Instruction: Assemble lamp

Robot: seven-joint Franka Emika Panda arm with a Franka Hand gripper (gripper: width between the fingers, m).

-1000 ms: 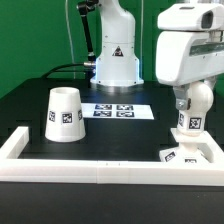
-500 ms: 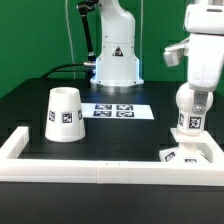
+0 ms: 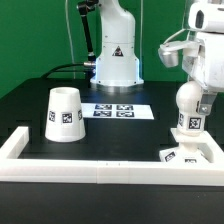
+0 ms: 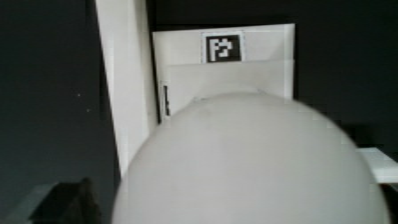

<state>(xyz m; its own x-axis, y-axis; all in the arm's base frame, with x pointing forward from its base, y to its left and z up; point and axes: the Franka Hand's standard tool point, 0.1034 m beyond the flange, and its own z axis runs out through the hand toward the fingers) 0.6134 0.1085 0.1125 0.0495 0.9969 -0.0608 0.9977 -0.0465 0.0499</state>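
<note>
The small round white plastic bulb (image 3: 187,99) stands upright on the flat square white base (image 3: 186,154) in the desk's front corner on the exterior view's right, with the two-finger gripper (image 3: 203,95) close over it, its fingers open.

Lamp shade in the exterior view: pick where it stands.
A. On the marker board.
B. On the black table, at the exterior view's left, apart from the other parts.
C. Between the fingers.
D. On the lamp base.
B: the lamp shade stands alone on the table, well clear of the marker board and the lamp base.
</note>
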